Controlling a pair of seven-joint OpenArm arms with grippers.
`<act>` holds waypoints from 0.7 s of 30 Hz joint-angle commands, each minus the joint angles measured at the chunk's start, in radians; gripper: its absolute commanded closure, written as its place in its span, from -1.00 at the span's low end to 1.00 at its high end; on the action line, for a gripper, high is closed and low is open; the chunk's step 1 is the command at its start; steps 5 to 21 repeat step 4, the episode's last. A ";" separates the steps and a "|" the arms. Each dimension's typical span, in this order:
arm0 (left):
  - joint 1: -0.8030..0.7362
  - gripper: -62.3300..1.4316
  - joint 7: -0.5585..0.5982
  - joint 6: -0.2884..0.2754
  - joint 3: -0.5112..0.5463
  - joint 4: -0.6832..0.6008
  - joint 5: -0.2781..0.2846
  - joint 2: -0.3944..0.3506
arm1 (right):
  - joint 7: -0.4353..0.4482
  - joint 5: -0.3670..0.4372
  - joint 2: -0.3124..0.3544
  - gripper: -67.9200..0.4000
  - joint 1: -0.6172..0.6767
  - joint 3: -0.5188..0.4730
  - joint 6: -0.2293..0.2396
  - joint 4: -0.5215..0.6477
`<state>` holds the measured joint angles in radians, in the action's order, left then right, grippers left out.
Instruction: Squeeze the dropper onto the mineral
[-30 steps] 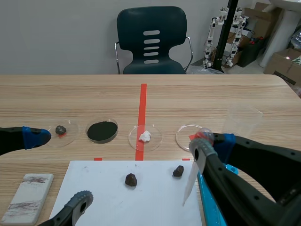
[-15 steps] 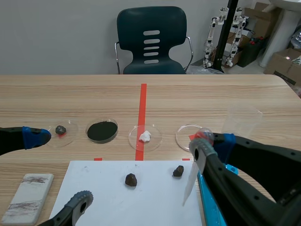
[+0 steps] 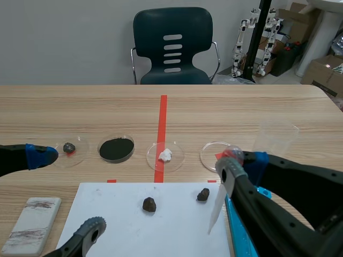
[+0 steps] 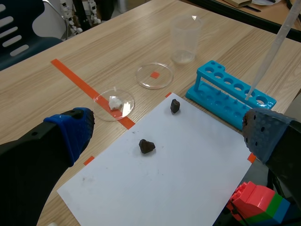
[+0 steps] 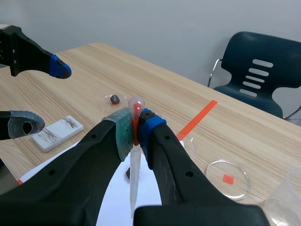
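Dropper (image 3: 218,206): one, upright with its tip down, gripped just below the bulb by the right pincer (image 3: 236,158), whose pads are closed tight on it. The tip hangs by the paper's edge next to the rack, clear of both stones.
Left pincer (image 3: 68,188): spread wide, nothing in it, well above the near left of the counter (image 3: 80,112).
Stones: three dark ones. Two lie well apart on the single white paper (image 3: 123,225), the left stone (image 3: 149,204) and the right stone (image 3: 203,194). The third stone (image 3: 68,147) is in the leftmost dish.
Dishes: four clear round ones in a row beyond the paper: stone dish (image 3: 80,152), black-powder dish (image 3: 116,149), white-lump dish (image 3: 174,160), bare dish (image 3: 208,155).
Singles: cup (image 3: 276,138), grey tile (image 3: 33,224), chair (image 3: 172,45).
Left wrist view only: the whole blue rack (image 4: 230,92), mostly hidden behind the right arm in the scene view, and a red, green and blue block (image 4: 256,205).
Right wrist view only: red liquid in the dropper's neck between the pads.
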<state>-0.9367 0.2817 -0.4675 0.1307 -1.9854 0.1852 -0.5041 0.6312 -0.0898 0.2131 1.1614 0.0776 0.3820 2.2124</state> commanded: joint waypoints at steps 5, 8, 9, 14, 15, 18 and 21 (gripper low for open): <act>-0.008 -1.00 0.015 0.001 -0.001 -0.009 0.013 0.005 | 0.019 0.011 0.000 0.96 -0.001 -0.006 0.000 0.016; -0.008 -1.00 0.015 0.001 -0.001 -0.009 0.013 0.005 | 0.019 0.011 0.000 0.96 -0.001 -0.006 0.000 0.016; -0.008 -1.00 0.015 0.001 -0.001 -0.009 0.013 0.005 | 0.019 0.011 0.000 0.96 -0.001 -0.006 0.000 0.016; -0.008 -1.00 0.015 0.001 -0.001 -0.009 0.013 0.005 | 0.019 0.011 0.000 0.96 -0.001 -0.006 0.000 0.016; -0.008 -1.00 0.015 0.001 -0.001 -0.009 0.013 0.005 | 0.019 0.011 0.000 0.96 -0.001 -0.006 0.000 0.016; -0.008 -1.00 0.015 0.001 -0.001 -0.009 0.013 0.005 | 0.019 0.011 0.000 0.96 -0.001 -0.006 0.000 0.016; -0.008 -1.00 0.015 0.001 -0.001 -0.009 0.013 0.005 | 0.019 0.011 0.000 0.96 -0.001 -0.006 0.000 0.016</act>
